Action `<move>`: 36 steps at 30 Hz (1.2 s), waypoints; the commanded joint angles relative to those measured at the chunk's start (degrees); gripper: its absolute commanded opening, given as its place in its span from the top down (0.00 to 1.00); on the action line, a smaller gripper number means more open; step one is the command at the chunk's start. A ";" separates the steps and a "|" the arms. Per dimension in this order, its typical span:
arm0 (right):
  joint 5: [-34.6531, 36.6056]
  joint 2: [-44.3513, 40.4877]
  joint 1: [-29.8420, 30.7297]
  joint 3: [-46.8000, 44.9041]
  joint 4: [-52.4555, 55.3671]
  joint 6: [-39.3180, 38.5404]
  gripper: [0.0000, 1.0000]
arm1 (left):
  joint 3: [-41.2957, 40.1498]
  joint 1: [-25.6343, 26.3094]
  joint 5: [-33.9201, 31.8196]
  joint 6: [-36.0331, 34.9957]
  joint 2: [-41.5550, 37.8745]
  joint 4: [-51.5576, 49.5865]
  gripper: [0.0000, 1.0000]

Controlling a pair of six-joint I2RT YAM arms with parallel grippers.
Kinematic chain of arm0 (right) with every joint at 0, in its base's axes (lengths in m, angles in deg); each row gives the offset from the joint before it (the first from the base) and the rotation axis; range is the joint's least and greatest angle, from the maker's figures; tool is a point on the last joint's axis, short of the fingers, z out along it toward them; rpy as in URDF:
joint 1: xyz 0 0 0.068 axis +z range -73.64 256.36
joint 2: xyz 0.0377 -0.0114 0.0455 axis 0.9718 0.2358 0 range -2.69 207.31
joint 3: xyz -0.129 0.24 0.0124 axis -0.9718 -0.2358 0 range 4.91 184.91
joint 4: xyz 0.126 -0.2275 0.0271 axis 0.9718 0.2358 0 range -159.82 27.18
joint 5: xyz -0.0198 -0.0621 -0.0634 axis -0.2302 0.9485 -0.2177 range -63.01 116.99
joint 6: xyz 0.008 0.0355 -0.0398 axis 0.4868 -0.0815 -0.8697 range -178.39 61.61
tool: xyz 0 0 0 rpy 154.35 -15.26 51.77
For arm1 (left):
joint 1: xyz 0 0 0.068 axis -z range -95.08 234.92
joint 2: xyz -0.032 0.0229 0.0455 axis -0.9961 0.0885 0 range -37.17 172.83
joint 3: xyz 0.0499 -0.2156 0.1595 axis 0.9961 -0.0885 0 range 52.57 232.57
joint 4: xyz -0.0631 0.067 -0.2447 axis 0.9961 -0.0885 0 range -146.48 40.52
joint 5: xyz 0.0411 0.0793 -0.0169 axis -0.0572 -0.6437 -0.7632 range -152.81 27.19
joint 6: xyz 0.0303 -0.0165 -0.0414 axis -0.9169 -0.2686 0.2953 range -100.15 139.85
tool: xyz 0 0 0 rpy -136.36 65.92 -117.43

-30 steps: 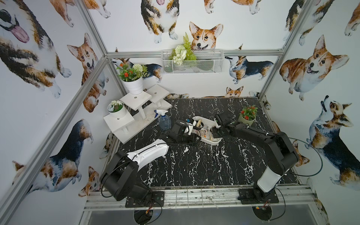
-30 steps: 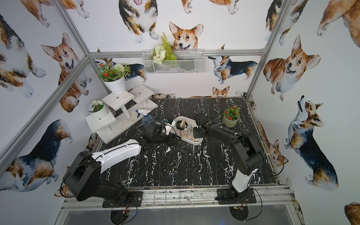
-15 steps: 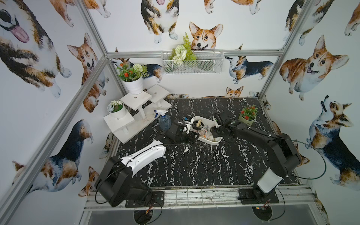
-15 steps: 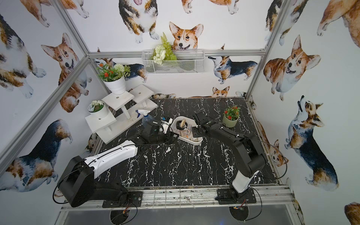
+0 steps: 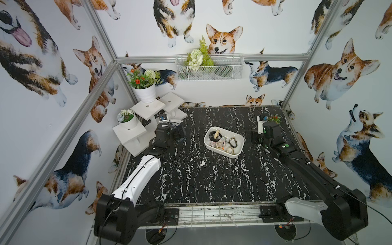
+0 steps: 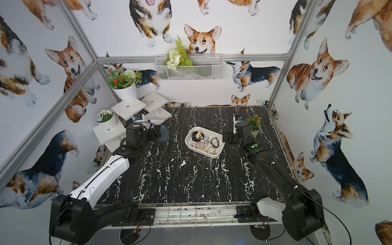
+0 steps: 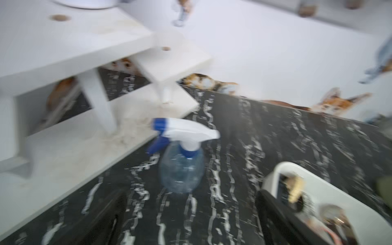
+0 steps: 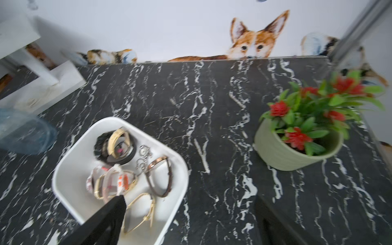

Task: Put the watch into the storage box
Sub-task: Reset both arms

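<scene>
- The storage box [image 5: 233, 155] sits at a slant on the black marbled desk [image 5: 201, 180], between the two arms and toward the back wall.
- Several watches lie inside its rim, none hanging over the edge.
- In the right wrist view I can pick out a black watch [image 8: 98, 146] at the far end, a brown-strap watch [image 8: 157, 163] along one side, and a white-and-orange watch [image 8: 124, 182] in the middle.
- I cannot tell which of them is the one the task means.
- The right claw [image 5: 253, 137] hangs just beside the box, at the end that faces the green pot [image 6: 254, 133] with red flowers.
- Its own camera shows the two black fingers [image 8: 106, 220] standing far apart with nothing between them. One finger crosses the view of the near rim, the other is over bare desk.
- The left claw [image 5: 179, 134] is well away from the box on the robot's left. It is over a clear spray bottle [image 7: 182, 167] with a blue and white head.
- That bottle stands at the foot of the white stepped stand [image 5: 148, 108], which carries two white flowerpots.
- The left wrist view is smeared. Even so, a dark finger [image 7: 275, 214] shows on each side of the frame, wide apart and clamped on nothing.
- A corner of the box shows beside one of those fingers.
</scene>
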 commanded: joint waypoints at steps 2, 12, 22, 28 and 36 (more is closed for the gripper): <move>3.15 -1.35 -4.33 -3.64 -5.69 1.24 0.00 | -7.95 -3.94 -11.48 -7.24 -1.25 9.94 0.00; 11.64 -3.62 -9.13 -17.42 -22.51 -4.92 0.00 | -19.22 -6.82 -5.99 -12.98 7.09 32.77 0.00; 10.02 1.03 -13.83 -29.23 -47.32 -11.19 0.00 | -29.15 -11.13 1.69 -14.35 22.99 65.03 0.00; 8.12 6.98 -14.14 -32.59 -55.46 -11.84 0.00 | -26.65 -12.47 4.76 -13.14 21.45 57.08 0.00; 7.33 16.20 -13.85 -35.38 -66.40 -12.22 0.00 | -23.41 -12.91 6.61 -13.48 21.84 51.71 0.00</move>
